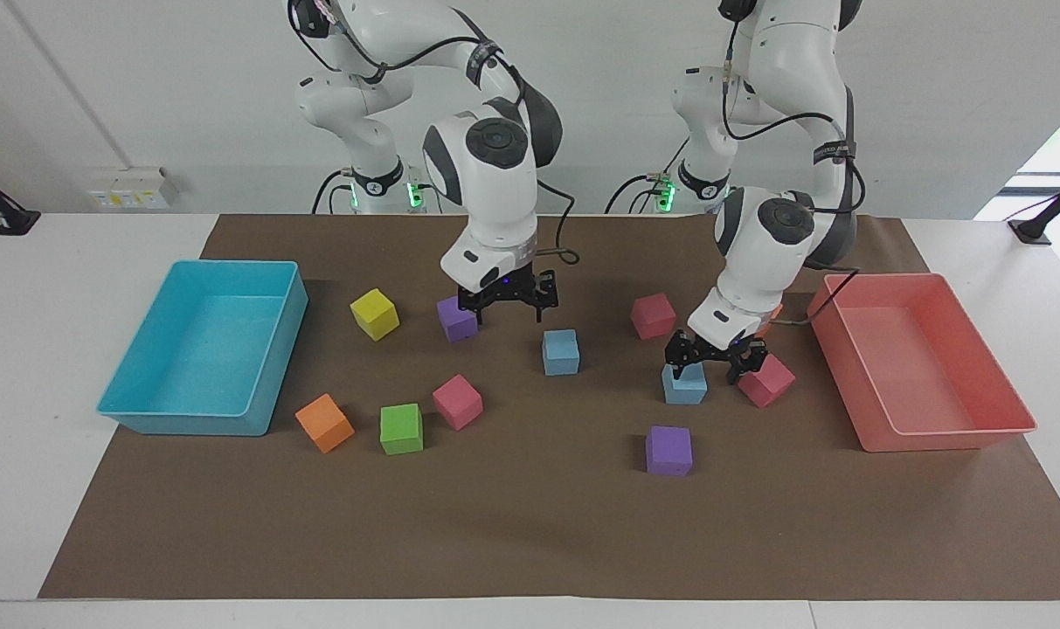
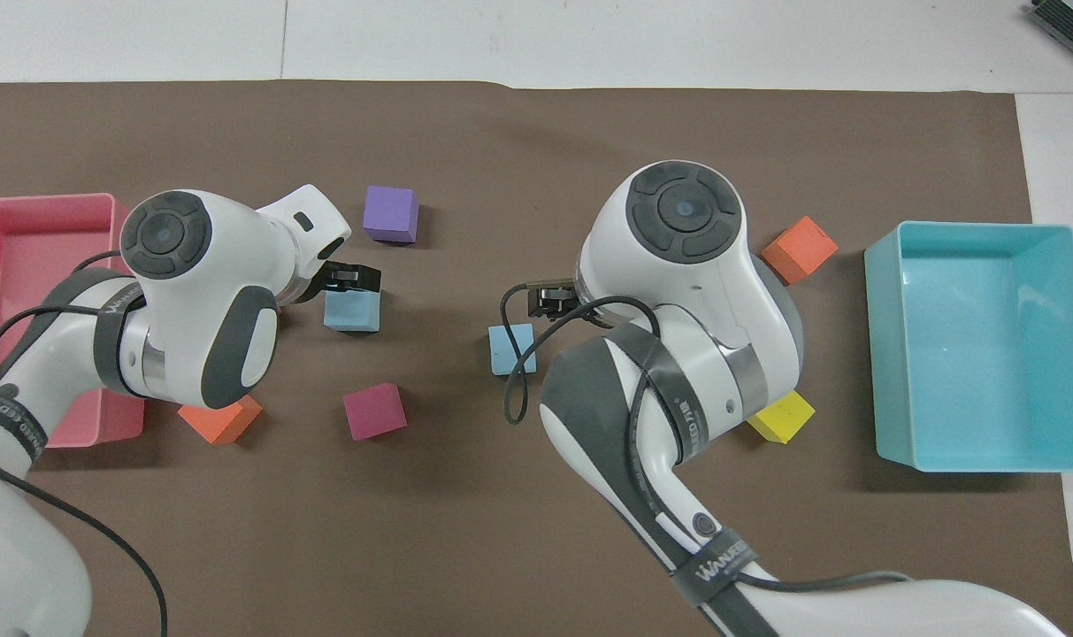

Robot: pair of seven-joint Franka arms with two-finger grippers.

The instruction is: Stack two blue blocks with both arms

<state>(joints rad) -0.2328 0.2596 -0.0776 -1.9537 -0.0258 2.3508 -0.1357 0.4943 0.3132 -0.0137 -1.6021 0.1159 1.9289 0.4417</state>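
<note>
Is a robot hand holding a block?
No. Both blue blocks sit on the mat; the left gripper is low over one, open, and the right gripper hangs empty.

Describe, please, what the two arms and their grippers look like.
Both arms are glossy white with dark grey joint bands and round grey caps. A black cable runs along each, held by a black strap with white lettering. The left gripper and right gripper are black, with two fingers each.

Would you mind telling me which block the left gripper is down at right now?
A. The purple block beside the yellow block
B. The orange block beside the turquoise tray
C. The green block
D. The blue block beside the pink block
D: the left gripper sits right on top of the blue block beside the pink block.
</note>
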